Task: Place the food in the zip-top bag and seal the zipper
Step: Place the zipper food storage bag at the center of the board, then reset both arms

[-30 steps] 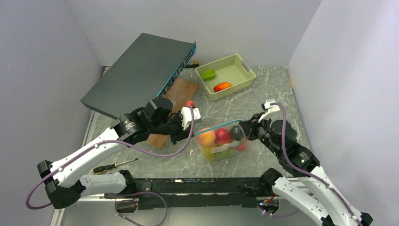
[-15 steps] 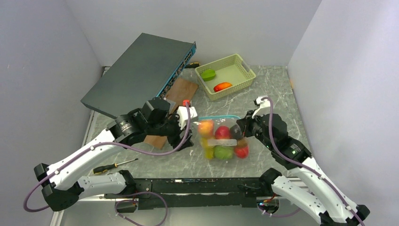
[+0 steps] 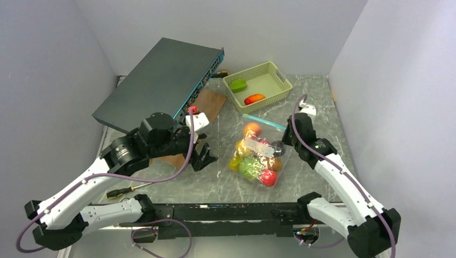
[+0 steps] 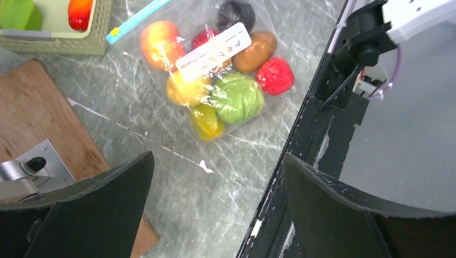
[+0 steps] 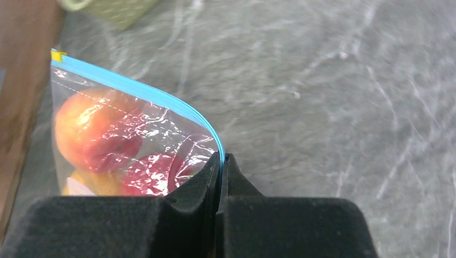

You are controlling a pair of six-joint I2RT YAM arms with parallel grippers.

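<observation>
Surface: grey marbled table (image 3: 317,102), pale walls around.
Zip-top bag (image 3: 253,161): zipper edge held up off the table between the arms, nearer than the basket (image 3: 263,102).
Food (image 4: 236,97): inside the bag; white label covers part.
Left end effector (image 4: 215,177): fingers wide apart, empty, beside the bag.
Right end effector (image 5: 220,161): clamped on the zipper (image 5: 134,88); strip's end hidden between the pads.

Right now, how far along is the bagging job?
Done: several toy fruits sit inside the clear plastic zip-top bag. In hand: right jaws pinched shut on its teal-blue zipper strip; left jaws open, apart from it. Left: a green piece and an orange-red piece lie in the pale green lattice basket; full seal unconfirmed.
</observation>
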